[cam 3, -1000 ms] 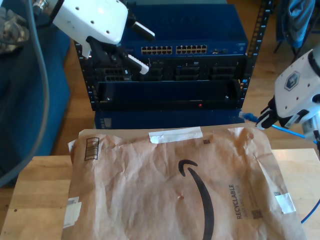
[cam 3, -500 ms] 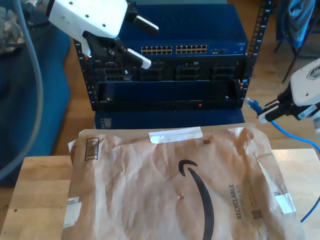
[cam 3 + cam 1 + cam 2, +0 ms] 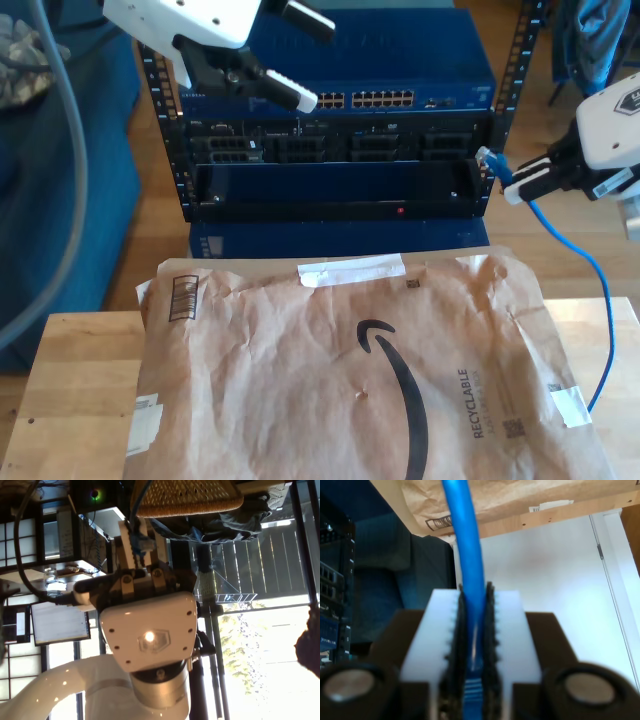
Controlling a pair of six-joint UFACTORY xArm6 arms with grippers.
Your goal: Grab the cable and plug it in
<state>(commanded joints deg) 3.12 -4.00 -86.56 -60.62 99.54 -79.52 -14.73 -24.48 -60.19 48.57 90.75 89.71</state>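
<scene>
We have my second gripper point(image 3: 517, 181) at the exterior view's right, level with the network rack point(image 3: 335, 120), its fingers point(image 3: 512, 630) clamped on the cable point(image 3: 590, 280). The blue cord runs up between the two pads in the second wrist view, while its plug point(image 3: 490, 158) juts past the fingertips toward the rack. My first gripper point(image 3: 300, 55), fingers apart, hangs empty at the rack's upper left.

Blue cable point(image 3: 590, 300), plug end point(image 3: 488, 157) airborne
</scene>
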